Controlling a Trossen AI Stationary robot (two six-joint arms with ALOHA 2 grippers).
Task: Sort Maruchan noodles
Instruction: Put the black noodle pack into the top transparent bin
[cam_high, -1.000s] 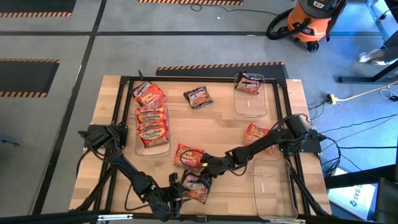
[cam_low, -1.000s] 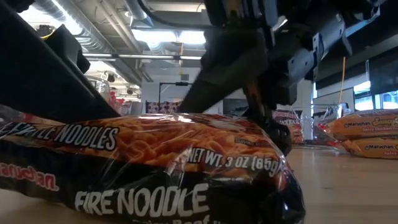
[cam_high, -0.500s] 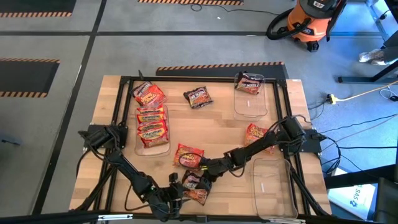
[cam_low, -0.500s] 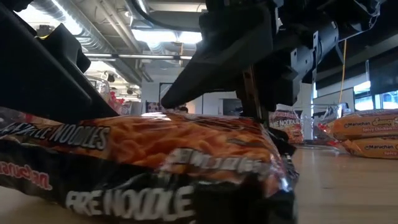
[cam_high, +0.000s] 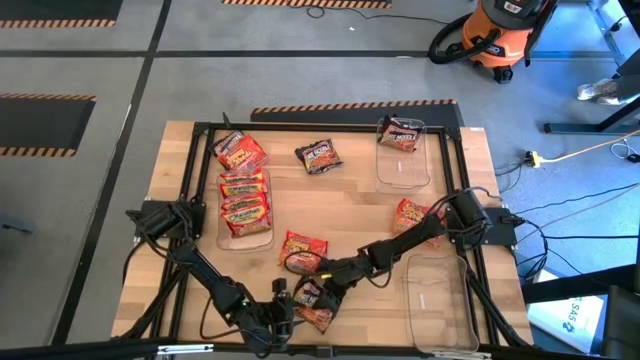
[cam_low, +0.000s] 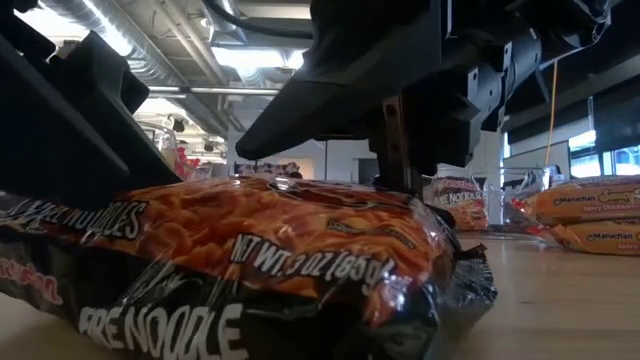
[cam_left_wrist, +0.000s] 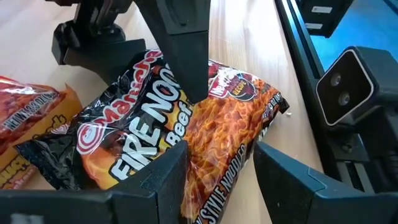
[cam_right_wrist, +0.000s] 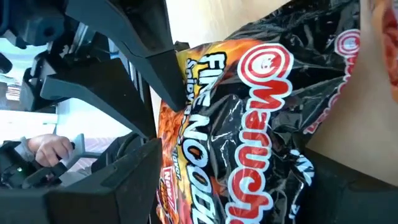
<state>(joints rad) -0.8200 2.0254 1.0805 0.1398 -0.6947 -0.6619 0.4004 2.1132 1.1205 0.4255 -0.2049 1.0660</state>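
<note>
A dark Fire Noodle packet (cam_high: 318, 306) lies near the table's front edge, between both grippers. My left gripper (cam_high: 298, 310) reaches it from the near left and is part open at its near end. My right gripper (cam_high: 323, 286) comes from the right and stands open over the packet's far part, with one finger on its top. Other Maruchan packets lie flat on the table: an orange one (cam_high: 303, 250), a red one (cam_high: 240, 152), a dark one (cam_high: 320, 156) and an orange-red one (cam_high: 412, 214) beside my right arm. My left gripper has the dark packet's near end (cam_left_wrist: 214, 177) between its two fingers (cam_left_wrist: 169, 177), coming at a low slant from the table's near left. The packet reaches away from the fingers, tilted, its underside on the table. My right gripper touches the packet's top face (cam_low: 395, 188) with one fingertip (cam_left_wrist: 189, 87), from above at a slant; where its other finger stands does not show.
A clear bin (cam_high: 246, 228) at the left holds several red-and-yellow packets. A second bin (cam_high: 402, 165) at the far right holds one dark packet. A third bin (cam_high: 440, 300) stands at the near right. A black frame (cam_high: 200, 130) borders the table.
My right gripper has gone toward the table's near edge, and its finger now stands on the dark packet. The packet has tipped a little at my left gripper's fingers, its printed face turning.
</note>
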